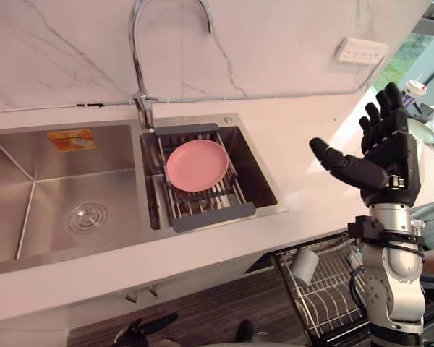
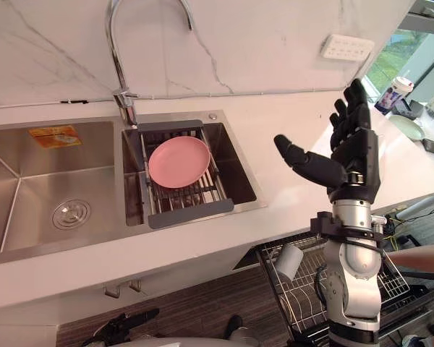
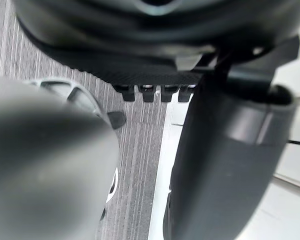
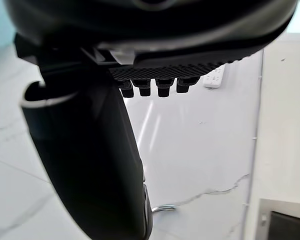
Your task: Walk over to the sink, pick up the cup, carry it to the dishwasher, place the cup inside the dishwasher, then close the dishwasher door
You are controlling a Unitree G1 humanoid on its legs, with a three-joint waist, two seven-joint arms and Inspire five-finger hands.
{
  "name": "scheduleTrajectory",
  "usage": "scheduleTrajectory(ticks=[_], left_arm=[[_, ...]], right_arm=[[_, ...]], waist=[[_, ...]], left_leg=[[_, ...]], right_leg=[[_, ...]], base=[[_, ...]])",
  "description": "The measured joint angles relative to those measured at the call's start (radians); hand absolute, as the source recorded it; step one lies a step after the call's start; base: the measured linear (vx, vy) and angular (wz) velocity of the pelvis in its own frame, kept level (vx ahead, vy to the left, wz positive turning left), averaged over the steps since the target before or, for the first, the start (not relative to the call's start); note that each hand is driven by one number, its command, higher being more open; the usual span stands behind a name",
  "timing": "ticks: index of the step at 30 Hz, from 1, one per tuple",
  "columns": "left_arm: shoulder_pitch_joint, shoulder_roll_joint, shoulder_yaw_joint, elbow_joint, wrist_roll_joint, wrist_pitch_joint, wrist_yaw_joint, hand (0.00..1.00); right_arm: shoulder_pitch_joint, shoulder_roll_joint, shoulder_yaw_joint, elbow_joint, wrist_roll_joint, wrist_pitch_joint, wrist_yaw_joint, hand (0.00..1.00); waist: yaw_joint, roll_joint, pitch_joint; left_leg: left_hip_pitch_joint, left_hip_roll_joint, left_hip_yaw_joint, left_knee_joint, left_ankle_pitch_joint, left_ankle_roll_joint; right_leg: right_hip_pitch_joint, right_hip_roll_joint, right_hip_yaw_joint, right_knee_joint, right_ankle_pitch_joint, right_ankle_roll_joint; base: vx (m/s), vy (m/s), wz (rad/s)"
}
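Note:
A pale cup (image 1: pixel 304 265) lies tilted in the pulled-out wire rack of the dishwasher (image 1: pixel 331 298), below the counter edge at the lower right. My right hand (image 1: pixel 388 155) is raised above that rack and the counter's right end, open, fingers toward the marble wall and thumb pointing toward the sink, holding nothing. Its palm (image 4: pixel 155 30) faces left. My left hand (image 3: pixel 225 165) hangs low over the wooden floor, open and empty; it also shows as dark fingers (image 1: pixel 148 327) at the bottom edge.
A double steel sink (image 1: pixel 29 181) is set in the white counter, with a tall faucet (image 1: pixel 141 65). A pink plate (image 1: pixel 197 165) rests on a drain rack in the right basin. A wall socket (image 1: pixel 361 50) and dishes (image 2: pixel 405 126) lie far right. A person's arm (image 2: pixel 423 256) reaches in at the right edge.

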Motion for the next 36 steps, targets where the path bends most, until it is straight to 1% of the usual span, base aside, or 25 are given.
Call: scheduleTrajectory(ticks=[1, 2, 3, 4, 5, 6, 7, 8, 9, 10, 11, 12, 14, 17, 21, 26, 29, 33, 36], left_arm=[[0.002, 0.006, -0.008, 0.002, 0.012, -0.001, 0.001, 1.0], [0.002, 0.013, -0.031, 0.0, 0.023, -0.001, 0.004, 1.0], [0.003, 0.019, -0.058, -0.01, 0.038, 0.001, 0.009, 1.0], [0.005, 0.026, -0.067, -0.012, 0.042, 0.004, 0.015, 1.0], [0.006, 0.035, -0.069, -0.012, 0.059, 0.015, 0.022, 1.0], [0.011, 0.042, -0.07, -0.012, 0.08, 0.025, 0.021, 1.0], [0.019, 0.045, -0.069, -0.012, 0.091, 0.028, 0.019, 1.0], [0.041, 0.057, -0.069, -0.014, 0.097, 0.037, 0.012, 1.0], [0.052, 0.062, -0.055, -0.015, 0.09, 0.043, 0.007, 1.0], [0.052, 0.057, -0.056, -0.025, 0.09, 0.046, 0.004, 1.0], [0.052, 0.052, -0.061, -0.042, 0.093, 0.046, -0.003, 1.0], [0.044, 0.049, -0.066, -0.044, 0.093, 0.047, -0.007, 1.0], [0.038, 0.043, -0.066, -0.041, 0.093, 0.053, -0.016, 1.0], [0.039, 0.035, -0.077, -0.033, 0.092, 0.051, -0.01, 1.0], [0.047, 0.03, -0.078, -0.032, 0.093, 0.042, -0.006, 1.0], [0.049, 0.029, -0.078, -0.031, 0.091, 0.04, -0.003, 1.0], [0.049, 0.025, -0.078, -0.027, 0.092, 0.047, -0.004, 1.0], [0.048, 0.014, -0.079, -0.021, 0.09, 0.055, -0.01, 1.0], [0.048, 0.014, -0.083, -0.02, 0.076, 0.058, -0.012, 1.0]], right_arm=[[0.0, -0.014, 0.0, 0.027, -0.015, 0.009, 0.0, 1.0], [0.0, -0.024, 0.0, 0.042, -0.02, 0.011, 0.001, 1.0], [0.001, -0.031, 0.0, 0.054, -0.022, 0.013, 0.007, 1.0], [0.001, -0.033, 0.0, 0.058, -0.025, 0.013, 0.011, 1.0], [0.001, -0.042, 0.0, 0.061, -0.044, 0.013, 0.018, 1.0], [0.001, -0.058, 0.0, 0.065, -0.055, 0.014, 0.032, 1.0], [0.0, -0.065, 0.0, 0.067, -0.059, 0.014, 0.041, 1.0], [-0.001, -0.067, 0.005, 0.07, -0.059, 0.014, 0.057, 1.0], [-0.003, -0.068, 0.01, 0.079, -0.059, 0.011, 0.068, 1.0], [-0.005, -0.068, 0.01, 0.088, -0.059, 0.01, 0.071, 1.0], [-0.026, -0.068, 0.022, 0.109, -0.06, 0.01, 0.075, 1.0], [-0.045, -0.066, 0.043, 0.124, -0.068, 0.01, 0.079, 1.0], [-0.047, -0.054, 0.071, 0.126, -0.099, 0.011, 0.087, 1.0], [-0.037, -0.047, 0.109, 0.154, -0.141, 0.012, 0.091, 1.0], [-0.01, -0.041, 0.125, 0.186, -0.169, 0.019, 0.103, 1.0], [0.028, -0.034, 0.128, 0.189, -0.176, 0.02, 0.163, 1.0], [0.051, -0.034, 0.127, 0.189, -0.178, 0.02, 0.189, 1.0], [0.095, -0.035, 0.125, 0.189, -0.212, 0.02, 0.226, 1.0], [0.118, -0.034, 0.125, 0.189, -0.258, 0.018, 0.229, 1.0]], waist=[[-0.001, 0.001, 0.001], [-0.003, 0.002, 0.001], [-0.011, 0.008, 0.004], [-0.018, 0.008, 0.004], [-0.022, 0.008, 0.004], [-0.023, 0.008, 0.004], [-0.023, 0.007, 0.004], [-0.021, -0.002, 0.0], [-0.011, -0.006, -0.009], [-0.003, 0.003, -0.012], [0.004, 0.008, -0.01], [0.006, 0.008, -0.009], [0.01, 0.006, -0.008], [0.009, 0.011, -0.005], [0.015, 0.018, -0.001], [0.012, 0.028, 0.004], [0.002, 0.042, 0.008], [-0.002, 0.065, 0.001], [-0.004, 0.069, 0.002]], left_leg=[[0.013, -0.012, -0.037, -0.002, 0.005, 0.003], [0.025, -0.016, -0.075, -0.009, 0.007, 0.008], [0.027, -0.024, -0.128, -0.013, 0.006, 0.014], [0.025, -0.026, -0.152, -0.013, 0.005, 0.016], [0.023, -0.026, -0.199, -0.014, 0.001, 0.02], [0.025, -0.026, -0.232, -0.014, 0.002, 0.016], [0.028, -0.026, -0.244, -0.01, 0.009, 0.003], [0.031, -0.028, -0.262, 0.009, 0.004, -0.011], [0.03, -0.027, -0.281, 0.03, -0.003, -0.03], [0.024, -0.014, -0.286, 0.034, 0.001, -0.037], [0.016, 0.004, -0.291, 0.036, 0.0, -0.044], [0.006, 0.017, -0.29, 0.036, -0.007, -0.06], [0.004, 0.026, -0.285, 0.036, -0.006, -0.07], [0.021, 0.031, -0.289, 0.034, -0.001, -0.082], [0.03, 0.026, -0.296, 0.019, 0.005, -0.09], [0.042, 0.011, -0.281, -0.018, 0.028, -0.085], [0.055, 0.01, -0.278, -0.045, 0.045, -0.088], [0.069, 0.012, -0.259, -0.061, 0.053, -0.095], [0.071, 0.012, -0.255, -0.061, 0.053, -0.096]], right_leg=[[-0.018, -0.022, 0.033, 0.091, -0.015, -0.021], [-0.031, -0.037, 0.069, 0.148, -0.03, -0.034], [-0.042, -0.044, 0.125, 0.196, -0.075, -0.032], [-0.04, -0.038, 0.146, 0.196, -0.104, -0.022], [-0.041, -0.027, 0.173, 0.173, -0.135, -0.019], [-0.05, -0.017, 0.187, 0.148, -0.143, -0.017], [-0.054, -0.015, 0.19, 0.135, -0.14, -0.016], [-0.056, -0.007, 0.191, 0.085, -0.079, -0.016], [-0.038, -0.002, 0.191, 0.046, -0.032, 0.001], [-0.021, 0.013, 0.19, 0.017, -0.032, 0.001], [0.015, 0.035, 0.178, -0.058, -0.031, 0.001], [0.042, 0.055, 0.164, -0.131, -0.028, 0.007], [0.077, 0.077, 0.152, -0.209, -0.013, 0.029], [0.13, 0.09, 0.135, -0.276, -0.003, 0.044], [0.151, 0.087, 0.128, -0.308, 0.013, 0.056], [0.169, 0.084, 0.124, -0.358, 0.047, 0.06], [0.169, 0.086, 0.123, -0.358, 0.048, 0.061], [0.169, 0.09, 0.133, -0.358, 0.048, 0.061], [0.169, 0.09, 0.137, -0.358, 0.048, 0.061]], base=[[0.09, 0.032, 0.86], [0.1, -0.012, 1.06], [0.09, -0.06, 0.99], [0.11, -0.112, 1.16], [0.12, -0.139, 1.13], [0.09, -0.105, 1.04], [0.13, -0.176, 0.87], [0.15, -0.198, 0.64], [0.17, -0.226, 0.52], [0.14, -0.192, 0.27], [0.09, -0.166, 0.03], [0.07, -0.172, -0.04], [0.05, -0.14, -0.1], [0.02, -0.1, 0.03], [-0.07, -0.014, 0.08], [-0.07, 0.013, 0.01], [-0.04, -0.012, -0.01], [-0.01, -0.008, -0.08], [-0.01, -0.001, -0.04]])
